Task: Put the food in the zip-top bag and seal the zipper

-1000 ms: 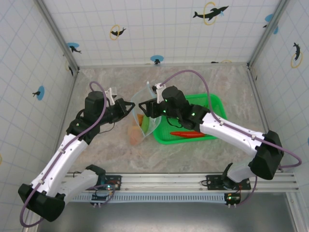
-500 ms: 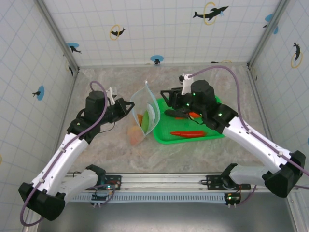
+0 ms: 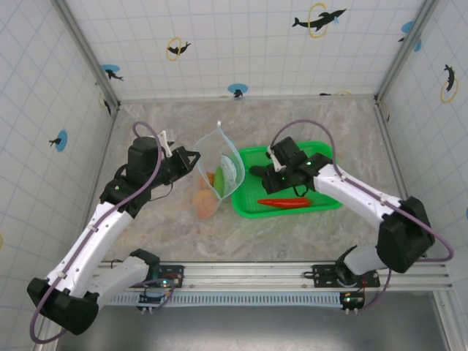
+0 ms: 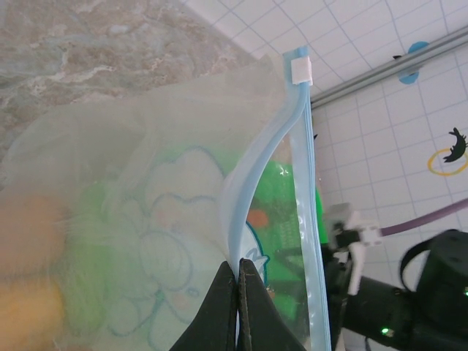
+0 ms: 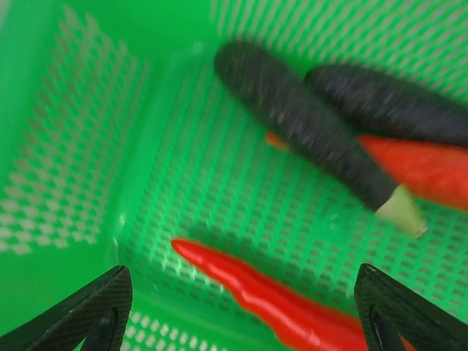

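A: What is the largest thing there?
B: The table (image 3: 157, 139), marbled. On it stand a green mesh basket (image 3: 252, 207) and, just left of it, the bag (image 3: 231, 170).
A: What is in the basket?
B: An eggplant (image 5: 307, 139) with a pale tip lies slantwise on the floor. A second dark piece (image 5: 387, 102) of like shape lies just behind it, and a carrot (image 5: 428, 172) runs under the eggplant. A chili (image 5: 256, 292) lies apart from them, along the near wall.
A: And the bag?
B: It stands up off the table with its mouth open. Through its clear wall show orange and green pieces (image 3: 215, 180). A brownish-orange lump (image 3: 206, 206) lies low at its near end. Whether that one is inside the plastic or just beside it cannot be told.
A: The zipper?
B: The zipper (image 4: 304, 190) is unsealed. In the left wrist view its two pale blue strips meet at the far end and bow apart toward the camera.
A: How do the grippers stand?
B: The left gripper (image 4: 238, 276) has its jaws pinched together on the nearer strip, holding that lip of the bag up. The right gripper (image 5: 241, 274) hangs above the basket over the chili, jaws spread wide, holding nothing.
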